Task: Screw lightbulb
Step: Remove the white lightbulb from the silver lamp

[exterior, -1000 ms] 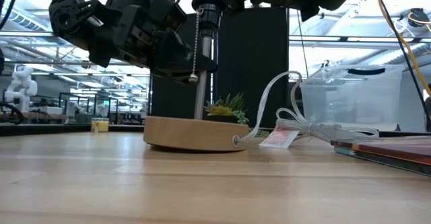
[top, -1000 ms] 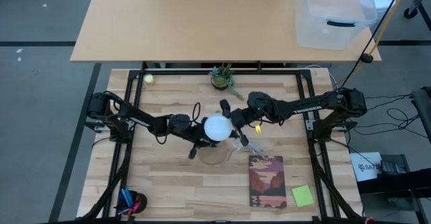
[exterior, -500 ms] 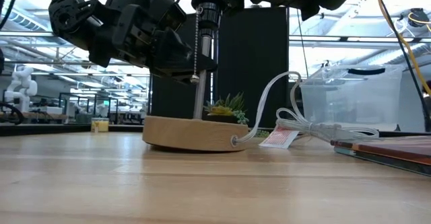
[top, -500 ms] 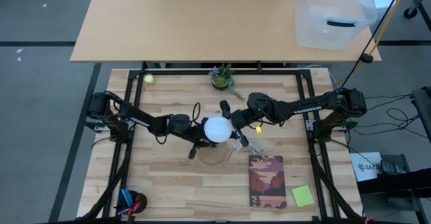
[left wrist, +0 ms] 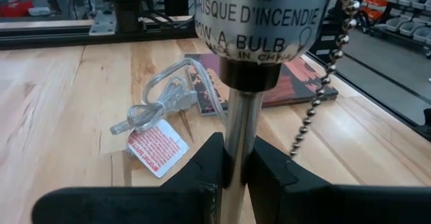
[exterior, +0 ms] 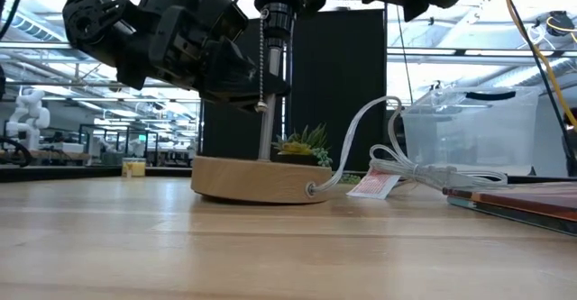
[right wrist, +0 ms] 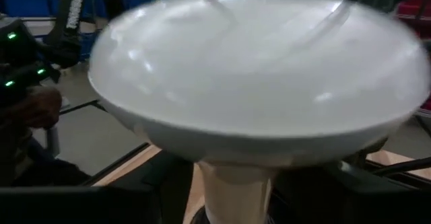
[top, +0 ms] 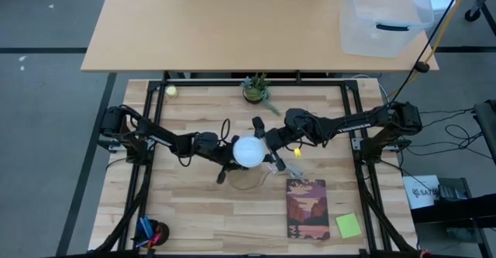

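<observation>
The white lightbulb (top: pixel 249 151) stands upright with its neck (right wrist: pixel 236 183) down in the lamp's socket (left wrist: pixel 259 22). A thin metal stem (exterior: pixel 268 129) carries the socket above the round wooden base (exterior: pixel 257 178) on the table. A bead chain (left wrist: pixel 316 96) hangs from the socket. My left gripper (left wrist: pixel 234 173) is shut on the stem. My right gripper (top: pixel 264 144) reaches in level from the right, open. One of its fingers is on the far side of the globe and one on the near side, with dark gaps beside the neck in the right wrist view. My left gripper pinches the lamp's metal stem (left wrist: pixel 236 143) between its two fingers, a little below the socket. The fingers come from the table's left, slanting slightly down, and lie across the upright stem. The lamp's base rests on the table.
A coiled clear cable with a red-and-white tag (left wrist: pixel 158 143) lies right of the base, and a book (top: pixel 306 208) lies nearer. A small potted plant (top: pixel 256 89) and a small yellow jar (top: pixel 170 91) sit at the far edge. A yellow note (top: pixel 348 225) lies near right.
</observation>
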You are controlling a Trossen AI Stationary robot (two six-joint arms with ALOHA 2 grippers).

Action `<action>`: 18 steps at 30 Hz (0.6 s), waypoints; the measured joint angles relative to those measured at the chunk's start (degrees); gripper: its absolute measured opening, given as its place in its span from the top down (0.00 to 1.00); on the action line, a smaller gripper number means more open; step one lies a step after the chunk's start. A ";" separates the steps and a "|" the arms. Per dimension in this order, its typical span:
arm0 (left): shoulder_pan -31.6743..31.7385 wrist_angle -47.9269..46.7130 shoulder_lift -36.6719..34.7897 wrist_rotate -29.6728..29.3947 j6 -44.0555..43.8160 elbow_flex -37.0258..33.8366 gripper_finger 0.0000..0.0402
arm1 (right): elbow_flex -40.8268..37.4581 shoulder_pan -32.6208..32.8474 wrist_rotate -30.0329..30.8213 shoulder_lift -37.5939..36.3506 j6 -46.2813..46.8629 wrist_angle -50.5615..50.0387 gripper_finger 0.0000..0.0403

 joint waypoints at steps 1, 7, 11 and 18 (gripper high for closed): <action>0.00 0.21 0.00 -0.39 -0.06 -0.01 0.89 | 0.09 0.16 0.80 -0.01 0.13 -0.01 0.47; 0.00 0.23 -0.02 -0.90 -0.29 -0.05 0.89 | 0.19 0.66 2.48 -0.11 0.41 0.09 0.36; 0.00 0.01 0.00 -1.23 -0.44 -0.04 0.89 | 0.19 0.75 4.74 -0.11 0.46 0.13 0.33; -0.02 0.05 0.00 -4.77 -0.64 -0.01 0.89 | 0.34 0.77 7.38 -0.91 0.21 -4.15 0.30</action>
